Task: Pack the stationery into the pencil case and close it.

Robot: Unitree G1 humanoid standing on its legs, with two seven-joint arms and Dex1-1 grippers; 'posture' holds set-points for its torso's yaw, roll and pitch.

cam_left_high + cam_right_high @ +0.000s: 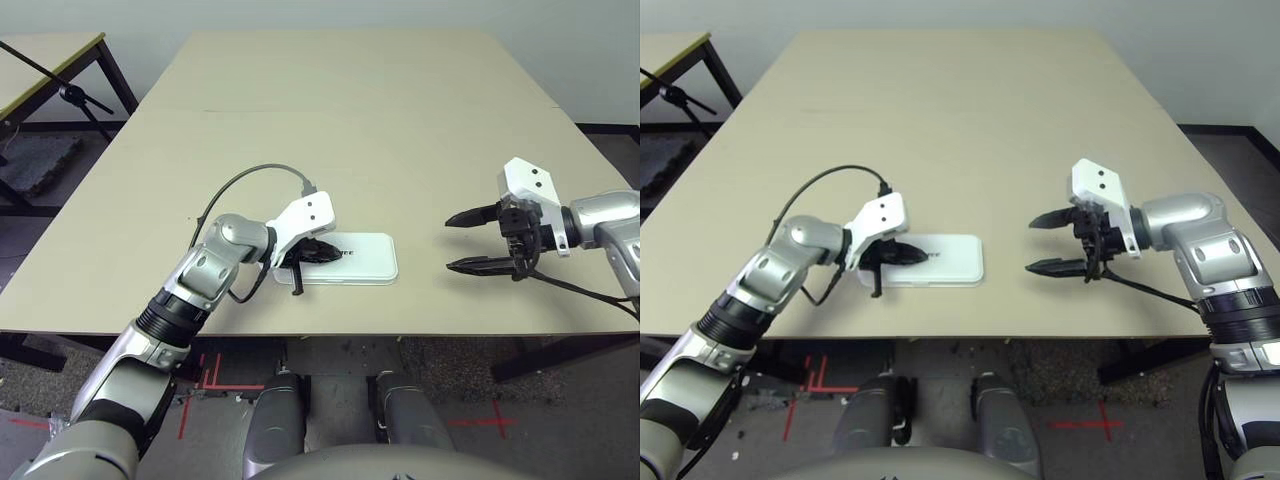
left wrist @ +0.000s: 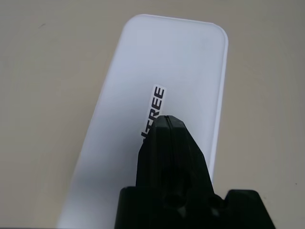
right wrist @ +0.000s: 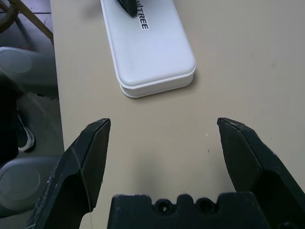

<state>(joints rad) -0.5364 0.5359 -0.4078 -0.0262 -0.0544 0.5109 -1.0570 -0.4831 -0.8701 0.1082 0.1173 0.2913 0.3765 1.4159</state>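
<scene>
Red tape [image 1: 500,420] on the floor, btm right of the frame, below the table's near edge. Pencil case [image 1: 370,255] is a bit below ctr, flat on the table [image 1: 330,120] near that edge, lid down (can't tell if it's fully snapped shut). L gripper [image 2: 169,117] comes in from lower left, fingers pressed tog. w/ nothing pinched, tips at the lid's black lettering [image 2: 155,105]; can't tell how hard they press, if at all. R gripper [image 1: 448,243], mid-right, is spread wide & empty, pointing toward the case but well apart from it. Black cable [image 1: 240,175] loops left of ctr, by the L gripper. Farther off: 2nd table [image 1: 40,60], upper left; wall [image 1: 330,12] along the top.
</scene>
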